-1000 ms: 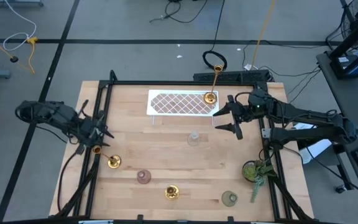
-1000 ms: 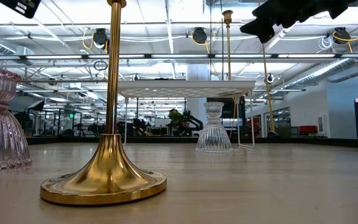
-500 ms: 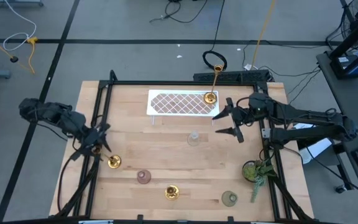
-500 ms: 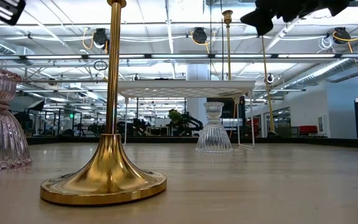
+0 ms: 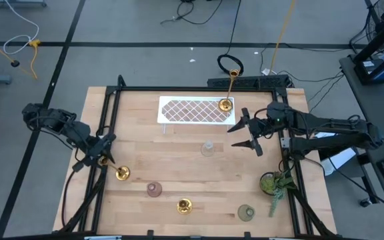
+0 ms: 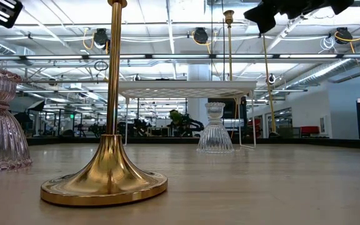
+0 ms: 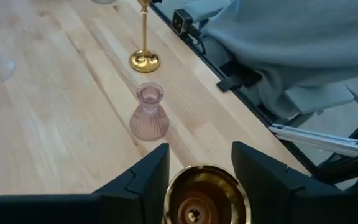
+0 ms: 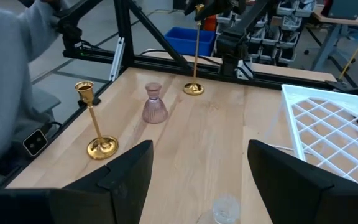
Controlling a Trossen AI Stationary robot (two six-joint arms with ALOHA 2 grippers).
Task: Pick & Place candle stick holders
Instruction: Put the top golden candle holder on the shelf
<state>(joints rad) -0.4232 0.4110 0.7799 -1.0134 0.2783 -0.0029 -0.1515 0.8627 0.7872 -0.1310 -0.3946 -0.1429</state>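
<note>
A tall gold candlestick [image 5: 122, 173] stands on its round base on the wooden table at the near left. My left gripper [image 5: 102, 157] is open above it, and its fingers [image 7: 148, 180] stand on either side of the candlestick's top cup [image 7: 207, 199]. My right gripper [image 5: 245, 137] is open and empty above the table's right side, beyond a clear glass cup [image 5: 208, 148]. A second gold candlestick [image 5: 226, 105] stands on the white lattice tray [image 5: 179, 110]. A third one [image 5: 185, 206], a pink cup [image 5: 154, 190] and a green cup [image 5: 247, 213] stand near the front edge.
A green leafy plant [image 5: 275, 183] stands at the near right by the black frame rail. The tray stands on thin legs [image 6: 245, 119] at the table's far side. Bare wood lies between the clear cup and the front row of holders.
My left gripper has gone toward the table's near edge, onto the top of the tall gold candlestick. My right gripper has shifted a little toward the near edge. No holder has moved.
</note>
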